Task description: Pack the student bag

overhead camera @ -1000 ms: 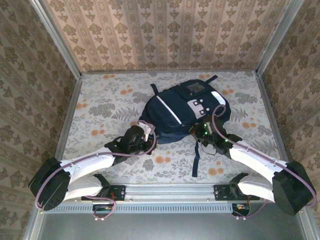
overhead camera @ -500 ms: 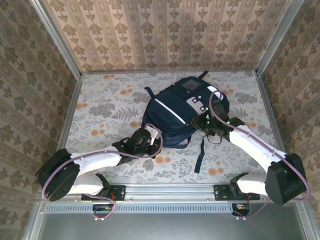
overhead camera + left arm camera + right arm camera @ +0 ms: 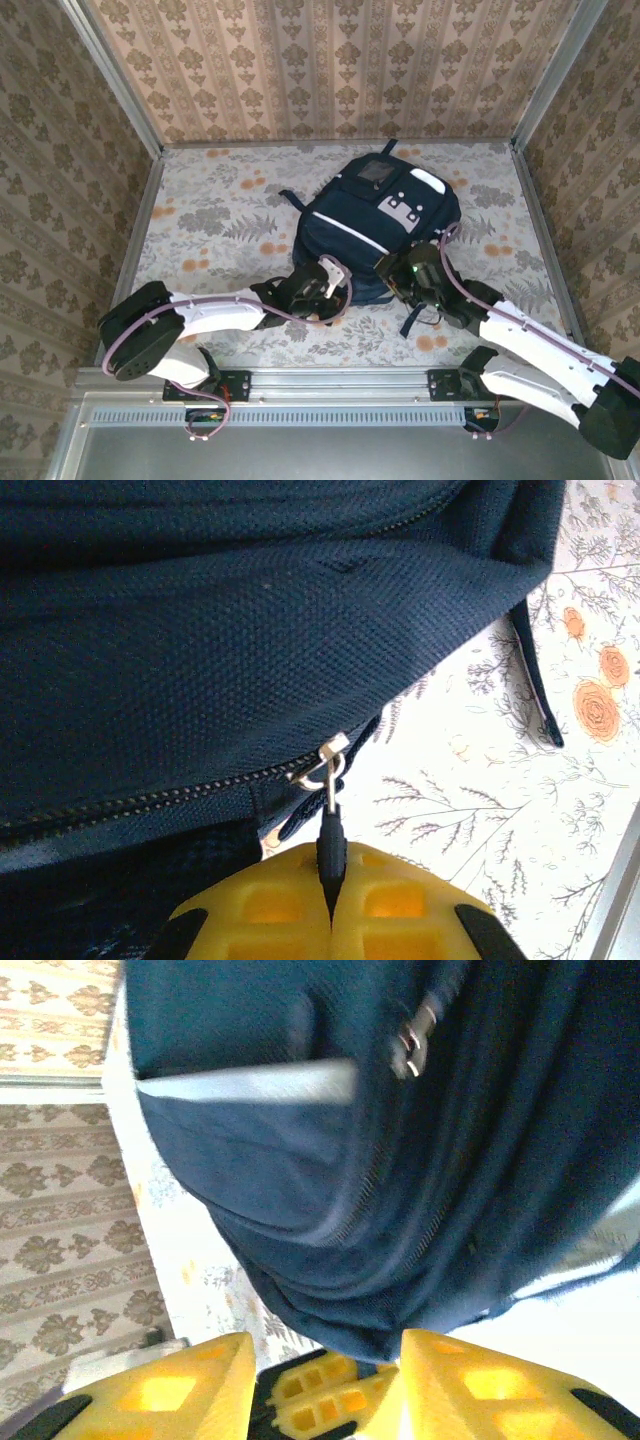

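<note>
The student bag [image 3: 375, 225] lies flat on the tabletop [image 3: 210, 215], a little toward 12 o'clock from its centre, with both arms at its near edge. The left pincer [image 3: 330, 880], at the bag's 7 o'clock, is pressed together on the thin dark zip pull [image 3: 330, 832], which hangs from the metal slider [image 3: 328, 755]. The right pincer [image 3: 325, 1375], at about 5 o'clock, stands apart: the bag's folded edge sits just beyond the gap and nothing is clamped. The main risk is probably that any pull on the zip drags the whole bag across the cloth instead of running the slider, since nothing anchors the fabric. The tab is small and caught only at the very tips, so an off-line tug could let it slip out. The slack cloth bunched beside the zip teeth could also jam the slider, and a loose strap [image 3: 537, 675] at 5 o'clock may snag.
</note>
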Robot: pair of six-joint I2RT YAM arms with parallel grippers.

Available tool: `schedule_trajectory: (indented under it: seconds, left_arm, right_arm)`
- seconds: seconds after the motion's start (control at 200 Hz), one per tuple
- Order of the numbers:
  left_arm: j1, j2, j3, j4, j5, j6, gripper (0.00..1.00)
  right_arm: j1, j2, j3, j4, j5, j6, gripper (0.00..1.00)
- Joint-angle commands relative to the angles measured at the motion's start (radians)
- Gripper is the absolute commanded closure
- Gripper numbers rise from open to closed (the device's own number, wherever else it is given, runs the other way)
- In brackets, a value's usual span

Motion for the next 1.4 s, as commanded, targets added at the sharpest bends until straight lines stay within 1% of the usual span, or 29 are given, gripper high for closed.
schedule_trajectory:
  seconds: [0.0,0.09,0.265,0.42,0.47,0.54,0.63,0.635,0.68,0.695,0.71,0.96,1.075,1.395]
  left_arm:
    - [-0.029,0.016,0.043,0.048,0.032,0.029,1.0]
    - [-0.039,0.025,0.048,0.06,0.031,0.025,1.0]
    - [-0.056,0.033,0.049,0.075,0.026,0.02,1.0]
    - [-0.064,0.045,0.054,0.076,0.021,0.02,1.0]
    - [-0.064,0.048,0.057,0.076,0.018,0.021,1.0]
    - [-0.064,0.047,0.056,0.071,0.011,0.021,1.0]
    - [-0.064,0.042,0.053,0.052,-0.012,0.026,1.0]
    - [-0.064,0.042,0.053,0.049,-0.014,0.026,1.0]
    - [-0.062,0.036,0.052,0.031,-0.03,0.027,1.0]
    - [-0.061,0.035,0.051,0.026,-0.037,0.027,1.0]
    - [-0.061,0.034,0.051,0.02,-0.044,0.026,1.0]
    - [-0.057,0.011,0.045,-0.095,-0.176,0.0,1.0]
    - [-0.055,0.005,0.056,-0.158,-0.245,-0.023,1.0]
    - [-0.045,-0.045,0.015,-0.17,-0.314,-0.078,1.0]
  right_arm:
    - [0.046,-0.022,-0.071,0.079,0.141,0.196,0.54]
    - [0.048,-0.019,-0.137,0.166,0.164,0.245,0.53]
    - [0.049,0.012,-0.189,0.249,0.187,0.299,0.51]
    - [0.048,0.061,-0.206,0.346,0.18,0.3,0.5]
    - [0.048,0.084,-0.201,0.361,0.172,0.295,0.52]
    - [0.053,0.113,-0.198,0.384,0.163,0.293,0.61]
    - [0.059,0.137,-0.198,0.395,0.162,0.29,0.82]
    - [0.059,0.137,-0.198,0.395,0.162,0.29,0.82]
    - [0.064,0.135,-0.201,0.383,0.176,0.278,0.93]
    - [0.064,0.134,-0.201,0.377,0.181,0.276,0.95]
    - [0.064,0.13,-0.2,0.365,0.187,0.271,1.0]
    - [0.066,0.097,-0.175,0.214,0.218,0.227,1.0]
    - [0.067,0.087,-0.183,0.207,0.221,0.229,1.0]
    - [0.066,0.08,-0.151,0.138,0.239,0.201,1.0]
